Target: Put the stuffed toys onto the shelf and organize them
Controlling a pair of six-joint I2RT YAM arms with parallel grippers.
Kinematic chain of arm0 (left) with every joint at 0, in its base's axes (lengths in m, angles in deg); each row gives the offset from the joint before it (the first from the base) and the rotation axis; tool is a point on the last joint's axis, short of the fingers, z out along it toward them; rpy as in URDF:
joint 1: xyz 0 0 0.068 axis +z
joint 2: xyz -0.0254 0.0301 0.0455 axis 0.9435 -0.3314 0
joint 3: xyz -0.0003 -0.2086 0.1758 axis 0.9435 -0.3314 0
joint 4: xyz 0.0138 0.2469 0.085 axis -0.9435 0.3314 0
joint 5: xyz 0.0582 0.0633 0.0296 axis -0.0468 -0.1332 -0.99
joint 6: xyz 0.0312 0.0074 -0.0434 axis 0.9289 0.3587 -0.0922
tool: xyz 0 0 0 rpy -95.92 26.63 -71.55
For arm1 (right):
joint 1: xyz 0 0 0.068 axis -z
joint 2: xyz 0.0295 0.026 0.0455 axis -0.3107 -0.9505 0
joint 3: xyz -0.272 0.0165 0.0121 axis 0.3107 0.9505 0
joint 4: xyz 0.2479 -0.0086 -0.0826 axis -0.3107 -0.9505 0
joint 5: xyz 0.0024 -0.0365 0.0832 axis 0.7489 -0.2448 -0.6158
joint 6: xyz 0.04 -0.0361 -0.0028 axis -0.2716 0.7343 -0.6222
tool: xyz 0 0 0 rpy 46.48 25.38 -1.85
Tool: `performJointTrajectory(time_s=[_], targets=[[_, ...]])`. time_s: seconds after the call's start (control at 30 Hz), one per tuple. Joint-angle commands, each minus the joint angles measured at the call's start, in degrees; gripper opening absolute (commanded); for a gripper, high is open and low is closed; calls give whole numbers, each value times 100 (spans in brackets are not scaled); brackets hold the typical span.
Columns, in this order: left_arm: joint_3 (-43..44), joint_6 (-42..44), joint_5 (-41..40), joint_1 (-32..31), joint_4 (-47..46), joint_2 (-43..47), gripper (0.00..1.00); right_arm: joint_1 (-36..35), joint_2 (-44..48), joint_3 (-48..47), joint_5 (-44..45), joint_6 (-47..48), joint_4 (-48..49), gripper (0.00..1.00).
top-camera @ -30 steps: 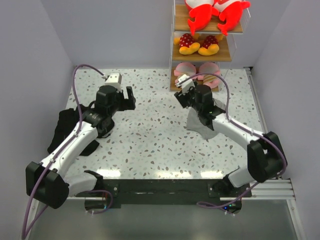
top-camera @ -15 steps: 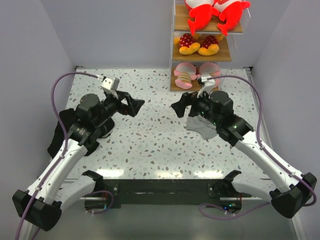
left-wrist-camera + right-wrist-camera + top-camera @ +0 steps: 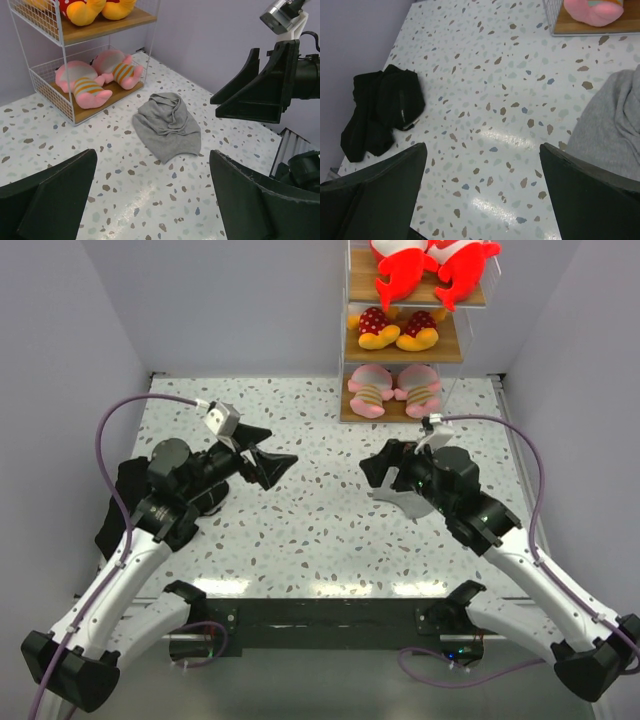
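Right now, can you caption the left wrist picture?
Pink striped-shirt plush toys rest on the white wire shelf's lowest board, grey cloth nearby.

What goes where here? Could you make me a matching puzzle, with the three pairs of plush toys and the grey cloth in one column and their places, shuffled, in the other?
Things:
1. red-and-white toys
2. yellow-orange toys
3. pink toys
4. grey cloth

Places:
A. bottom board of the shelf
B. lying on the table
C. top board
D. middle board

Pairs: 1-C, 2-D, 3-A, 4-B
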Motion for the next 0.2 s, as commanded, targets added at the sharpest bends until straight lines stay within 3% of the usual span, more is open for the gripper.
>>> performJointTrajectory(time_s=[0.0, 0.17], targets=[[-94, -10, 200, -40, -337, -5, 100, -13, 268, 62, 545, -79, 329, 99], [-76, -10, 165, -40, -328, -67, 100, -13, 277, 141, 493, -35, 382, 99]])
